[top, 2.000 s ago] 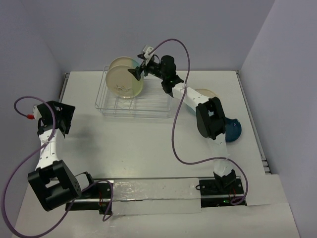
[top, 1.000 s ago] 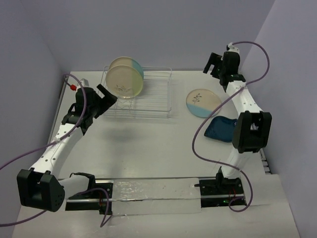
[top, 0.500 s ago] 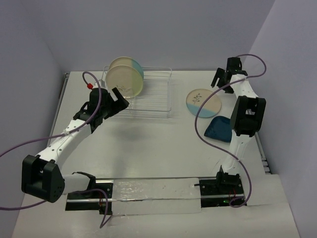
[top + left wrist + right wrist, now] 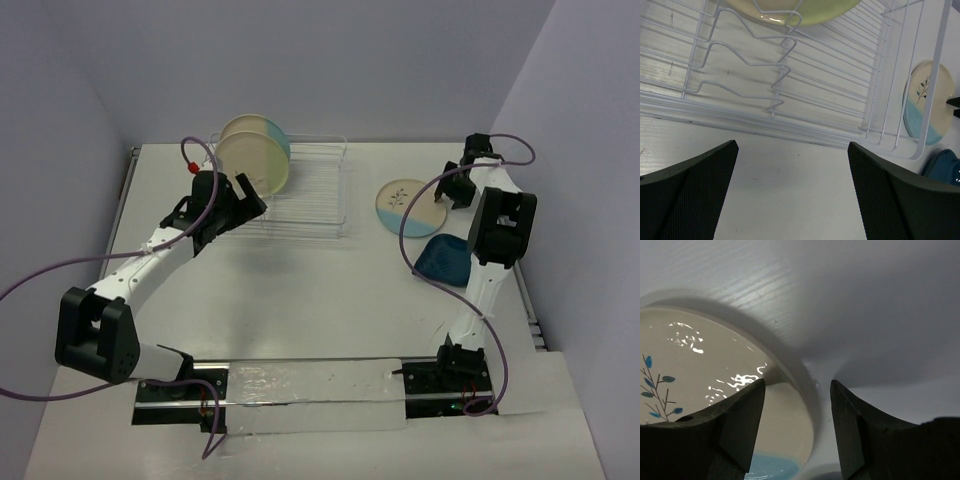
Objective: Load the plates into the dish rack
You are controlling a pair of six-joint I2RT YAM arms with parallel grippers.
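Right pincer point(image 4: 796, 386) dropped to sprig plate point(image 4: 705, 365), jaws spread, straddling its rim, not yet pinching

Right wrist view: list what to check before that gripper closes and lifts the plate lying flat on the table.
1. Rim of the sprig plate sits between the fingers of the right gripper: ok, the rim runs through the gap.
2. Grip made: not ok, the jaws stand open, with space on both sides of the rim.
3. Free slots in the dish rack: ok, only two plates stand at its left end.
4. Left gripper out of the way: ok, open and empty at the rack's near left side.
5. Blue plate clear of the lift: cannot tell, it lies close by.
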